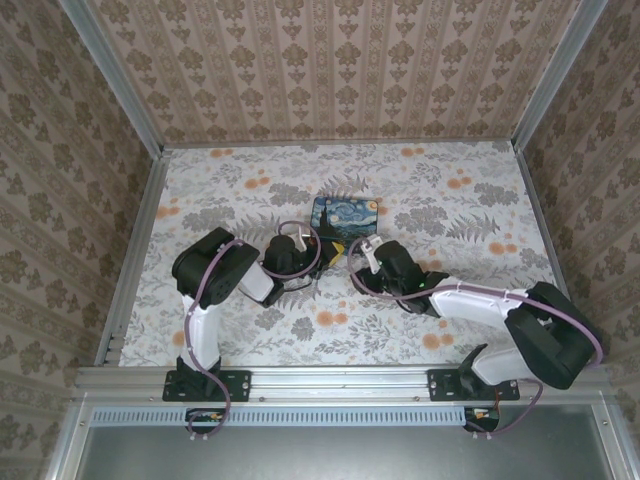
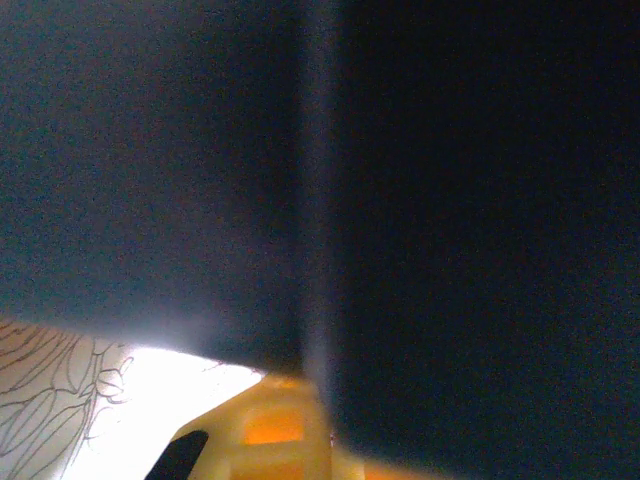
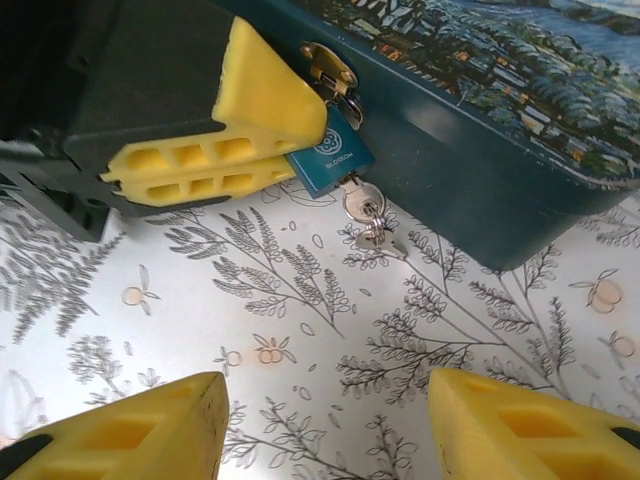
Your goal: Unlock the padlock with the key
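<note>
Currently, left end effector [image 3: 300, 150] is clenched on the padlock [image 3: 335, 158], which hangs from the box [image 3: 480, 150] near the middle of the table [image 3: 300, 330]. Right end effector [image 3: 325, 410] is released and empty, hovering just short of the key [image 3: 360, 203].

Risk: the grab lands on the spare key [image 3: 382, 238], so the turn slips; a tug could pull the padlock loose.

Count: one padlock, one box, two keys, two end effectors.

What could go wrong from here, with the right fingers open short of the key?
The key is small, with a ring and spare key attached; the open right fingers might pinch those instead. The left fingers grip the padlock near one edge, so turning the key might twist it loose.
</note>
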Controlling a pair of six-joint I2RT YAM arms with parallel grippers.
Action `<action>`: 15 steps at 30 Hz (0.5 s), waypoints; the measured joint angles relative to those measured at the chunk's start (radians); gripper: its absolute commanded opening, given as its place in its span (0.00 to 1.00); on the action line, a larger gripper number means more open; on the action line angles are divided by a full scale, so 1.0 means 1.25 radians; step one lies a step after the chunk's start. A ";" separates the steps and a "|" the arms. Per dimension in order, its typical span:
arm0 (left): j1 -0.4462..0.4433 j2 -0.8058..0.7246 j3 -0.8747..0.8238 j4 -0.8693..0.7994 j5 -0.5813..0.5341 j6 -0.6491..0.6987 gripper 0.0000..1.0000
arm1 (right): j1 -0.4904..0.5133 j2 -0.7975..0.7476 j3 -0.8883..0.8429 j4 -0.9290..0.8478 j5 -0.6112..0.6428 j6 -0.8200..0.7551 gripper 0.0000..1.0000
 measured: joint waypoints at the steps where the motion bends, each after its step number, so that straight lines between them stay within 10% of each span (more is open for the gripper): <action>1: 0.000 0.000 0.000 0.000 0.000 0.000 0.00 | 0.005 0.013 0.001 0.005 0.016 -0.016 0.56; 15: 0.000 0.000 0.000 0.000 0.001 0.000 0.00 | 0.035 0.150 0.063 0.038 0.128 -0.110 0.50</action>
